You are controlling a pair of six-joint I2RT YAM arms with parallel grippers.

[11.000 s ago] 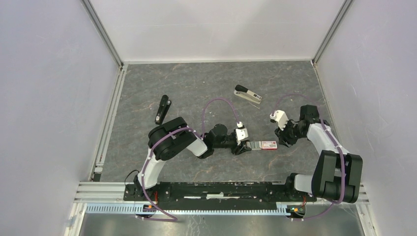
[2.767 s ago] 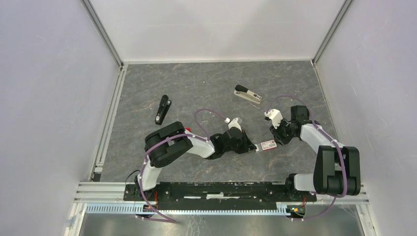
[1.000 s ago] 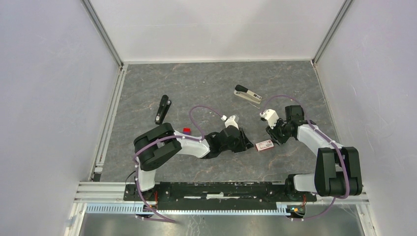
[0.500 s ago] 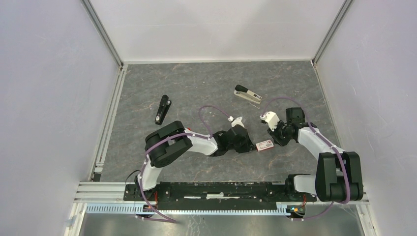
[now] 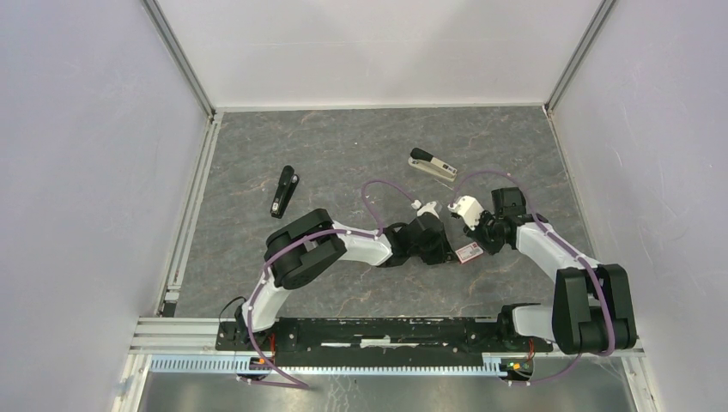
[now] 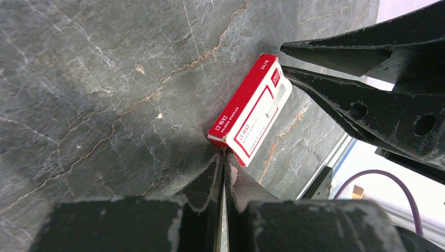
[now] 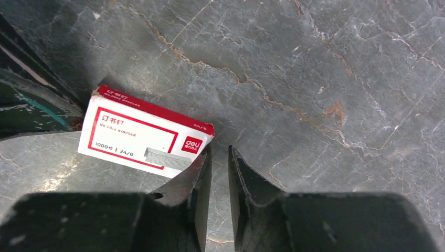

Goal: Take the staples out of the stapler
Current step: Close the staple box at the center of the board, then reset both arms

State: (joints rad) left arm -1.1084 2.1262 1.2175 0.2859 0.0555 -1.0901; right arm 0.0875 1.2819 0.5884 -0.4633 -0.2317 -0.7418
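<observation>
Two robot arms meet over a small red-and-white box [image 7: 137, 135] lying flat on a grey marbled tabletop [image 5: 343, 142]. The left gripper [image 6: 223, 157] has its black fingers [image 6: 205, 181] pressed tightly together with nothing between them, and their joined tip touches the near corner of the box. The right gripper [image 7: 218, 155] comes at the box from the opposite side. Its fingers [image 7: 195, 176] stand a narrow slit apart and hold nothing, and one fingertip sits right at the box corner beside the logo, touching or nearly so. The box's white face, framed by a red line, reads "deli", "1000" and "24/6" next to a small drawing of a staple strip (there is also Chinese lettering and a line ending in "STAPLES"). The red side panel repeats "24/6". Two staplers lie apart from the box: a grey-beige one [image 5: 441, 172] with a black end sits beyond the box, toward the back wall, and a black one [image 5: 284, 190] lies well to the left of the box, past the left arm's elbow. Bare tabletop shows between the box and the grey-beige stapler, and to the right of the box as far as the white side wall [image 5: 652, 172]; on the near side of the box an aluminium frame [image 5: 172, 330] marks the table edge
</observation>
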